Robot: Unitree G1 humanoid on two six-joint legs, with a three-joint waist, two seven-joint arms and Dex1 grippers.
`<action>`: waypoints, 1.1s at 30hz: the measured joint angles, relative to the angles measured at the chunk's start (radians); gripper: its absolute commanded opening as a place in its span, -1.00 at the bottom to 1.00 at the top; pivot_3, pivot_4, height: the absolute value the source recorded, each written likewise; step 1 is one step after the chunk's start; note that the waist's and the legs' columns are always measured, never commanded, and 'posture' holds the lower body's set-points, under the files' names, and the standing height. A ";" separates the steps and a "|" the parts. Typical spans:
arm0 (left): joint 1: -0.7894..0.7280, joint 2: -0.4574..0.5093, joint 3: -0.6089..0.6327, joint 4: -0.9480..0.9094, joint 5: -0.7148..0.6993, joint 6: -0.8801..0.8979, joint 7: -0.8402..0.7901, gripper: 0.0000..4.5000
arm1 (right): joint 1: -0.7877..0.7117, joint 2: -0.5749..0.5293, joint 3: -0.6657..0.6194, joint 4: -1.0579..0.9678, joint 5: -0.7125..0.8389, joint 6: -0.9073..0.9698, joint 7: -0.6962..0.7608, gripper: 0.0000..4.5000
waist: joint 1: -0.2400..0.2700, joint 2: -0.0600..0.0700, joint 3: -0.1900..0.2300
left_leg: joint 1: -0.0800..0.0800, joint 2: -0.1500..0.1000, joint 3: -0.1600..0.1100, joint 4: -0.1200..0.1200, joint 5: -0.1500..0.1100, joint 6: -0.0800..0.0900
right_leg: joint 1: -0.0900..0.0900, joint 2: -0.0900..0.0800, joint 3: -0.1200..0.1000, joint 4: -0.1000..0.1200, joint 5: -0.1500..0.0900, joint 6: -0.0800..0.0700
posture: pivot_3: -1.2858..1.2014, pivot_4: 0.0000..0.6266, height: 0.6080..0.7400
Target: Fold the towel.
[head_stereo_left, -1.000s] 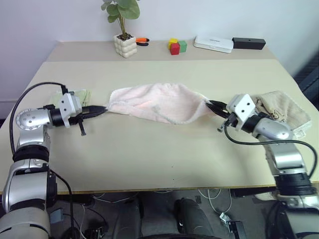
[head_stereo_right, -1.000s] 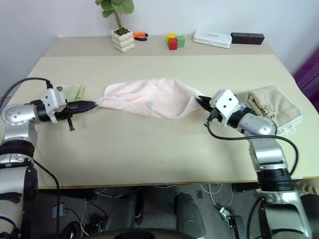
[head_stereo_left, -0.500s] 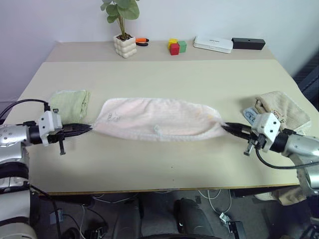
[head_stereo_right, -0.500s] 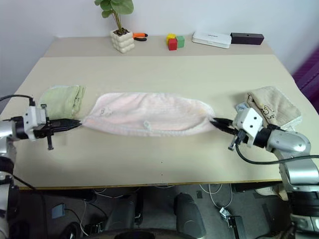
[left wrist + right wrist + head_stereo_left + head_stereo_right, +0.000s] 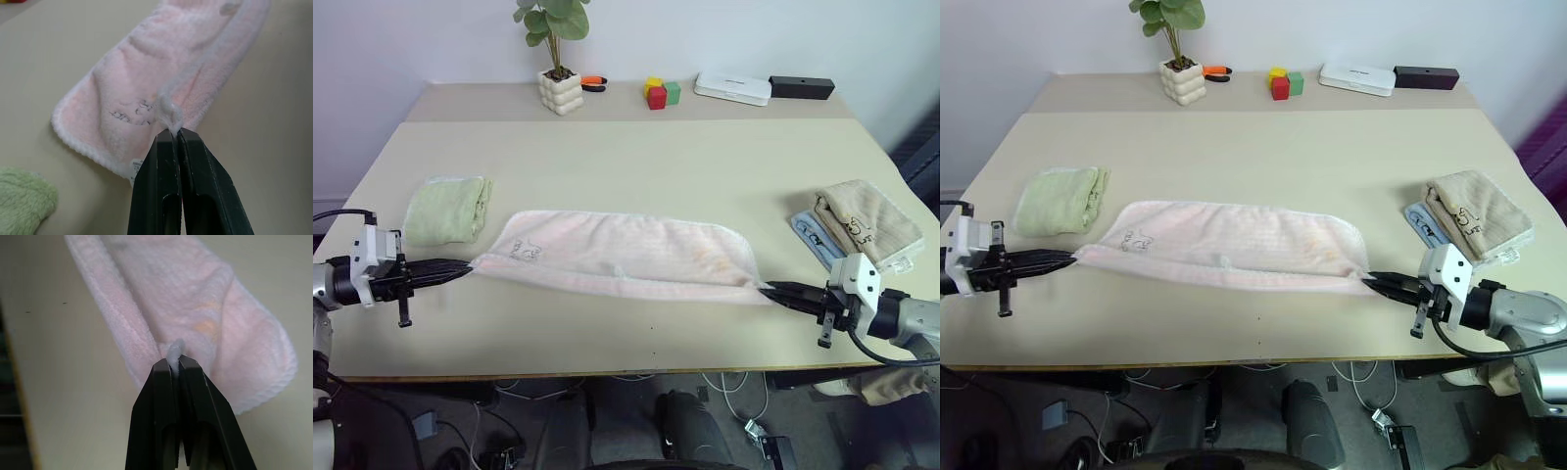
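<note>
the towel (image 5: 617, 257) lay with its far part on the near middle of the table (image 5: 636, 157), its near edge held up off it and stretched, its ends pinched by the left gripper (image 5: 462, 266) and right gripper (image 5: 771, 288), no fold made yet.

Head stereo pair looking forward and down over table (image 5: 636, 166) — both eyes sharing whole tabletop, slightly offset sideways. Each wrist camera peering along own fingers, very close to pink towel (image 5: 161, 63) — the two sighting its opposite ends, overlapping head views there.
</note>
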 measured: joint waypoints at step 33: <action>-0.455 -0.219 -0.098 0.495 0.343 -0.260 0.399 -1.00 | -0.387 0.145 0.130 0.315 -0.246 -0.019 -0.361 -0.96 | 0.014 0.000 0.000 | 0.000 -0.001 0.000 0.001 -0.001 0.002 | 0.000 0.001 0.000 0.000 0.001 0.002 | 0.03 -0.52 1.00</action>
